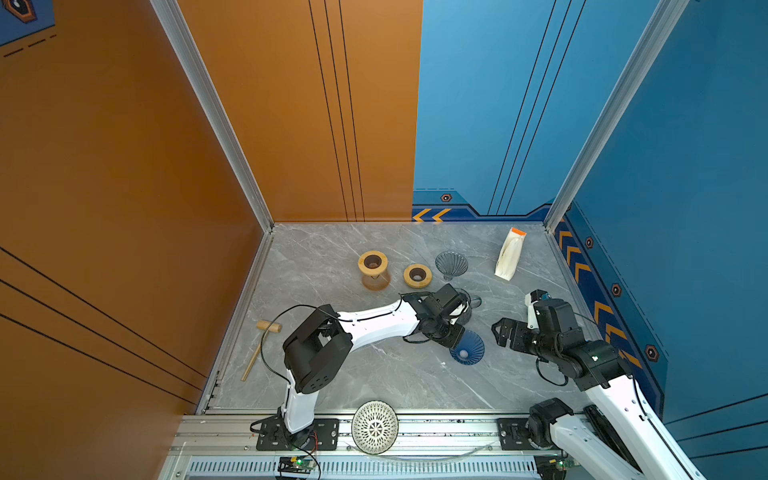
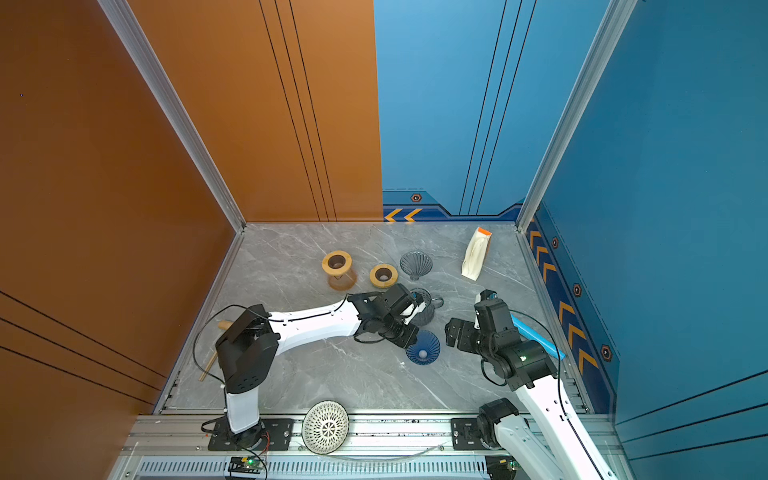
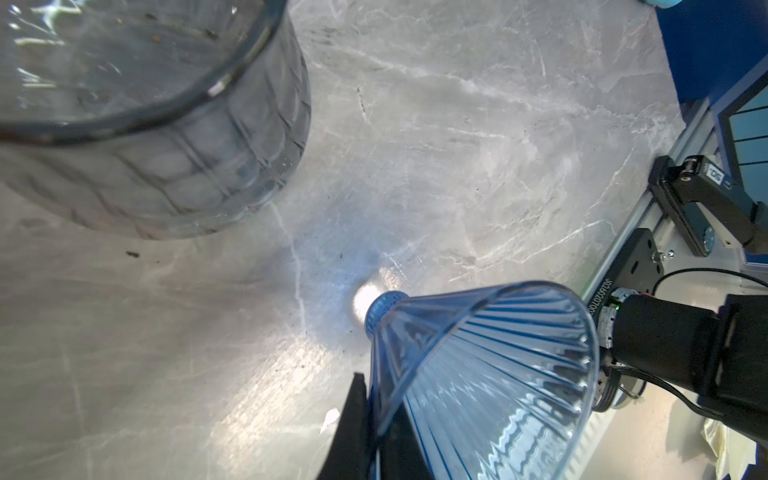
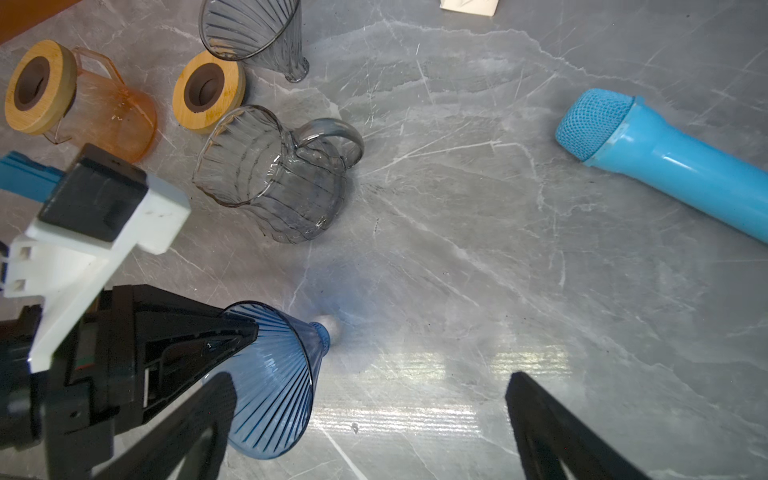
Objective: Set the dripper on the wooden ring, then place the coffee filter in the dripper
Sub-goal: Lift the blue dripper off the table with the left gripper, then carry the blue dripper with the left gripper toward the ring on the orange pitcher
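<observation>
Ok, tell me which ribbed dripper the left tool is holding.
The blue dripper, pinched at its rim by the left tool; the grey dripper sits apart, ungripped.

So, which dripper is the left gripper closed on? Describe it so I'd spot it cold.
On the grey marble table, look just in front of the glass pitcher near the middle. The blue dripper is the ribbed, see-through cone there, pinched at its rim by the left gripper; the only other cone, farther back, is smoky grey.
</observation>
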`<state>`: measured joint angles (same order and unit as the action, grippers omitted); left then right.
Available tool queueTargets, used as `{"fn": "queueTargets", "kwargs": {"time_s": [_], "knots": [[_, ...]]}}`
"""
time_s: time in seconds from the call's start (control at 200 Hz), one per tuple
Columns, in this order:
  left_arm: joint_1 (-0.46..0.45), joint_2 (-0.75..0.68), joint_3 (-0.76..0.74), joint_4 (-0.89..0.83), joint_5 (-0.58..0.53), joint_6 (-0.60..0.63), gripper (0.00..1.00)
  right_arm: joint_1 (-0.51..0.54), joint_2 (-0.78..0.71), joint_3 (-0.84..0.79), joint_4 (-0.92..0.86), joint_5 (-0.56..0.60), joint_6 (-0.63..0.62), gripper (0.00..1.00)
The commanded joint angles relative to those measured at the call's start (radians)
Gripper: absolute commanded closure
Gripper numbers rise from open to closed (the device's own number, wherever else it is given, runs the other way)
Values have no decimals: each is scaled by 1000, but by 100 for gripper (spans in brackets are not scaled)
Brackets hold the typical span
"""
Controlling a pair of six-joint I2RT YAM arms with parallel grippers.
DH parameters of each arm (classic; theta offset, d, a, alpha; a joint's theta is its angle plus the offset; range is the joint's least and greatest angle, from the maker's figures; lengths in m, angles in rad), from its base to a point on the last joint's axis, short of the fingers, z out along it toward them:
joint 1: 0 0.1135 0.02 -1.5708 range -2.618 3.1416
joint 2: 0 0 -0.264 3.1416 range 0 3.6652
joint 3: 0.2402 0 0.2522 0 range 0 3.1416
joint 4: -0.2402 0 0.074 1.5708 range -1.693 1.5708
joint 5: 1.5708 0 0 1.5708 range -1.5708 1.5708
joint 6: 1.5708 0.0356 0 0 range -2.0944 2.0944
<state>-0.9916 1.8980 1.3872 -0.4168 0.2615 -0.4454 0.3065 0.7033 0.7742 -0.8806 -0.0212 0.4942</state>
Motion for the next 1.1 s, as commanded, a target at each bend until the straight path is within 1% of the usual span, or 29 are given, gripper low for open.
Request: {"fn": "queueTargets", "kwargs": {"time_s": [0.0,0.14,0.25,0.426,0.536,0.731,0.821,0.946,1.097], "knots": [[-22,-92,-13,-8,6,6,100,-3,-16,-14,36,18,-27,0],[-19,-154,-15,-18,-2,22,100,-3,-27,-20,76,-9,-51,0],[0,-183,13,-53,-9,43,100,0,-31,-10,107,-12,-80,0],[25,-232,61,-128,-73,83,100,3,-51,-4,180,-10,-107,0],[50,-273,82,-165,-99,105,100,3,-57,-9,255,-18,-109,0],[129,-350,74,-178,-91,123,100,11,-23,-9,378,-65,-118,0],[172,-372,79,-205,-96,158,100,24,-1,-6,410,-65,-124,0],[249,-390,87,-241,-114,223,100,34,41,11,422,-83,-140,0],[349,-407,93,-241,-110,265,100,63,99,37,459,-117,-173,0]]}}
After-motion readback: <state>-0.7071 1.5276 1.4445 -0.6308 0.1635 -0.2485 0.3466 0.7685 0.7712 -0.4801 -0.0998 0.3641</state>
